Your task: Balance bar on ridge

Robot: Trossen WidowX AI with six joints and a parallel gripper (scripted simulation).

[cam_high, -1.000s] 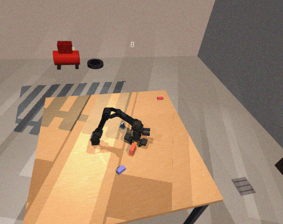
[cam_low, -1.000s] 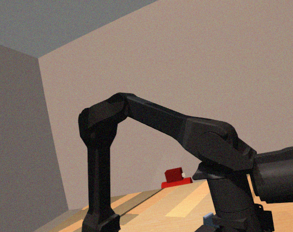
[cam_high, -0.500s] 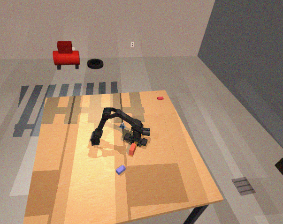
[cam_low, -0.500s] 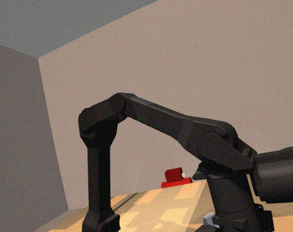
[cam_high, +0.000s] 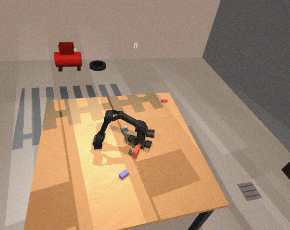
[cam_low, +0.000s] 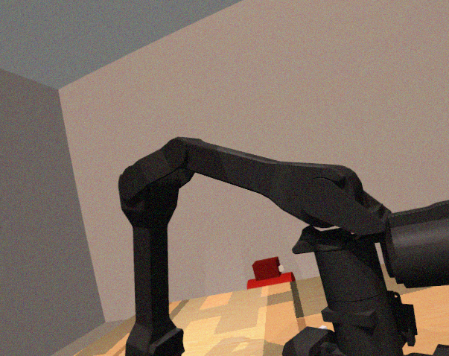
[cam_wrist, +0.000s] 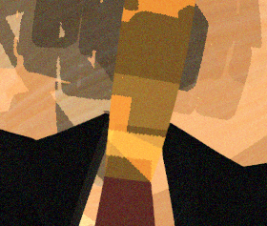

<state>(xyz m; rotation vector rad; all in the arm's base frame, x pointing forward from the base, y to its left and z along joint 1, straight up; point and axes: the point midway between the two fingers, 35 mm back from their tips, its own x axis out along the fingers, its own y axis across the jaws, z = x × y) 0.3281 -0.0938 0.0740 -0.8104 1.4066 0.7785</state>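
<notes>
From above, the arm (cam_high: 120,121) folds low over the middle of the surface (cam_high: 164,172), its end effector (cam_high: 138,146) clenched on one end of the orange bar (cam_high: 136,151), which points toward the purple block (cam_high: 123,173); the small blue ridge (cam_high: 125,128) stands near, behind the wrist. The exterior view shows only the bent arm (cam_low: 255,172) and hides bar and ridge. At the wrist, the bar (cam_wrist: 150,89) runs straight out between the fingers, gripped near one end, which may make levelling it on the ridge harder.

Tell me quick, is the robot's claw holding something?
End effector: closed on the orange bar, gripping it near one end.
</notes>
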